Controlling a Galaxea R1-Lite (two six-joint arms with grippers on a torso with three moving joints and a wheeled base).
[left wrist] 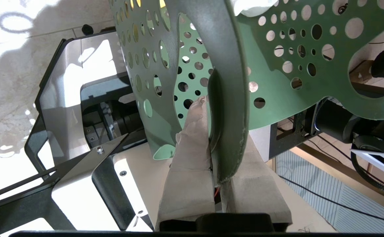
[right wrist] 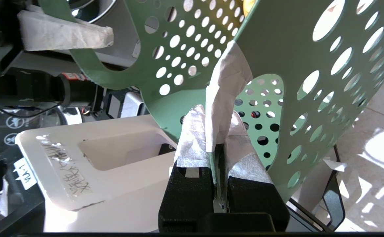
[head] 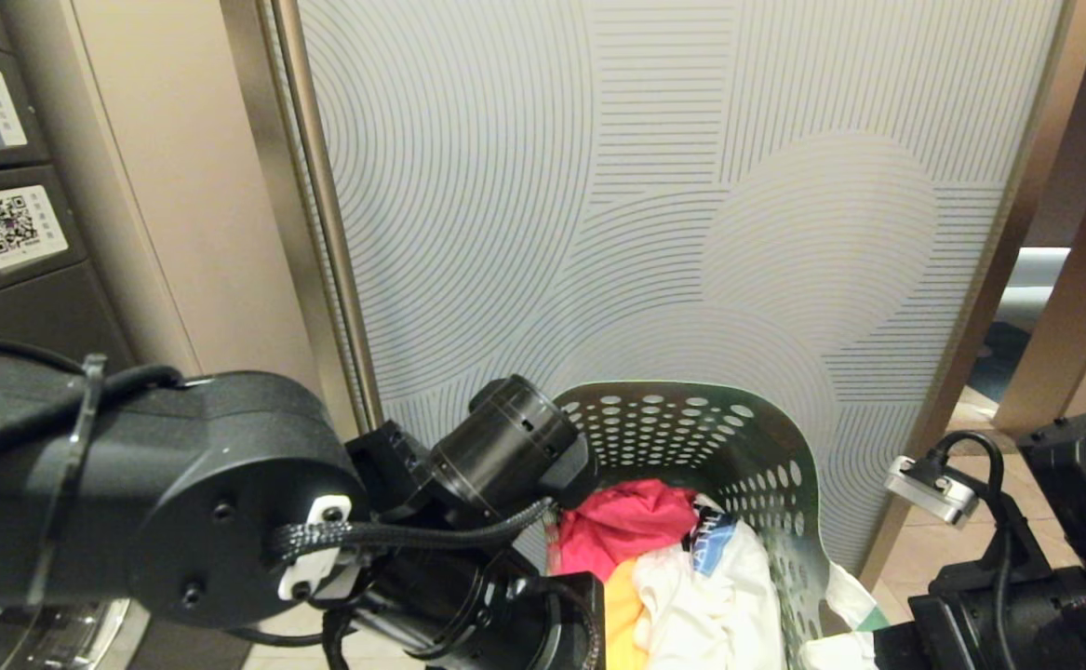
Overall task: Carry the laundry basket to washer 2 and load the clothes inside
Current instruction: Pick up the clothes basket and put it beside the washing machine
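The green perforated laundry basket (head: pixel 691 428) hangs between my two arms, in front of a patterned panel. The clothes lie inside: a red-pink piece (head: pixel 626 521), a yellow one (head: pixel 624 605) and a white one with blue (head: pixel 710 596). My left gripper (left wrist: pixel 213 138) is shut on one loop handle (left wrist: pixel 228 82). My right gripper (right wrist: pixel 216 131) is shut on the opposite basket edge (right wrist: pixel 264 52), with a white cloth flap (right wrist: pixel 226 89) draped over its fingers. Only the right gripper shows in the head view; the left arm hides the other. Washer 2 cannot be made out: no number label is in view.
A frosted striped panel (head: pixel 673 186) with a metal post (head: pixel 319 214) stands straight ahead. Dark machine fronts with QR stickers (head: pixel 3 223) and a chrome door rim (head: pixel 40 633) are at the left. My own white base (right wrist: pixel 96 164) sits under the basket, over a tiled floor (left wrist: pixel 7 82).
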